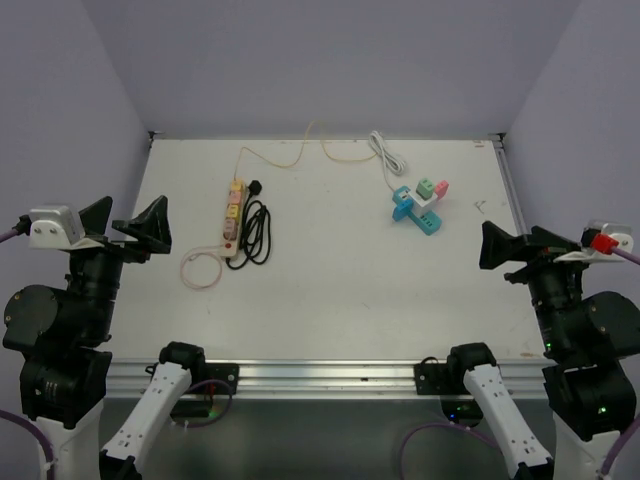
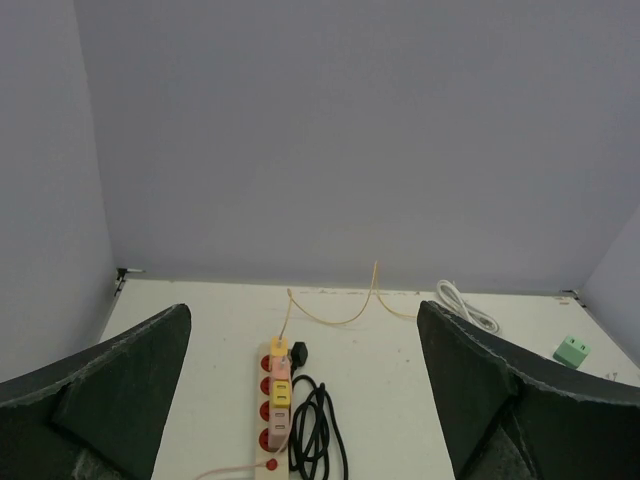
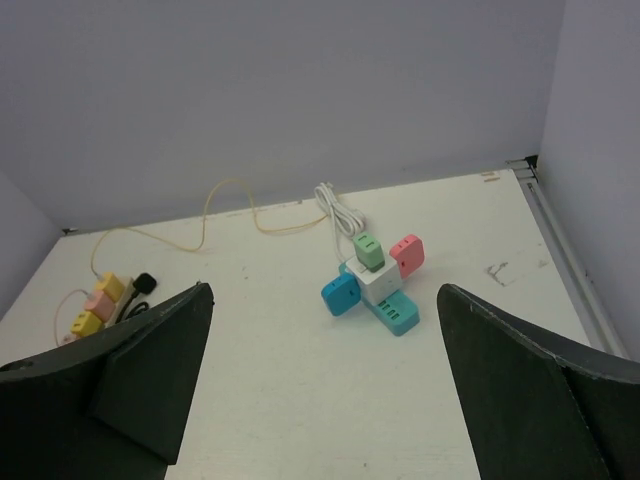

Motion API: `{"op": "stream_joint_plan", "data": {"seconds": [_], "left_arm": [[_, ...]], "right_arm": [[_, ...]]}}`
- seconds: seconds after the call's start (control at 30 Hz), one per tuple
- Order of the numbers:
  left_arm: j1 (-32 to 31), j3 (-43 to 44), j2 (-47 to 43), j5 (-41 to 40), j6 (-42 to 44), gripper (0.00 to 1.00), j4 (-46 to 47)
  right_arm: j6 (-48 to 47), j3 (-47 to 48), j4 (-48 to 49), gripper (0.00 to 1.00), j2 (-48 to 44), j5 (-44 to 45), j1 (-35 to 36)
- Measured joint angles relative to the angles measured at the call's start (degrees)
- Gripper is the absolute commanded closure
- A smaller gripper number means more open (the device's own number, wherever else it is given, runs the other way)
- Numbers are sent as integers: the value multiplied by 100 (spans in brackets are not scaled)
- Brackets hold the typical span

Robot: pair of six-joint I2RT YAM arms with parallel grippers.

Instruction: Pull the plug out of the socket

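Note:
A cream power strip [image 1: 233,222] with yellow and pink plugs lies at the left of the table, beside a coiled black cable [image 1: 256,232]; it also shows in the left wrist view [image 2: 270,415]. A white cube socket [image 1: 422,204] at the right carries green [image 3: 369,250], pink [image 3: 406,253] and blue [image 3: 341,295] plugs and sits on a teal [image 3: 398,314] power strip. My left gripper [image 1: 128,226] is open and empty, near the table's left edge, well short of the strip. My right gripper [image 1: 497,248] is open and empty, near the right edge, short of the cube [image 3: 376,281].
A thin yellow wire [image 1: 300,150] runs from the strip to the back wall. A white cable [image 1: 388,155] leads from the teal strip under the cube to the back. A pink cord loop [image 1: 202,268] lies in front of the strip. A black plug [image 2: 299,352] lies beside the strip.

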Motion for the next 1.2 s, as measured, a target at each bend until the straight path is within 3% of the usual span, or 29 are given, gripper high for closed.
{"op": "stream_joint_plan", "data": {"seconds": [0.43,0.8,1.03,1.2], "left_arm": [[0,-37,-2,0,2,0,7],[-2,-313,273,188,-44,0,-13],[0,-986,557,476,-109,0,50],[-2,-1965,560,669,-109,0,313]], "right_arm": [[46,-140,-15,1,85,0,0],[138,-431,-330,1,778,0,0],[378,-1377,-350,1,1384,-155,0],[481,-1871,-98,1,1987,-155,0]]}}
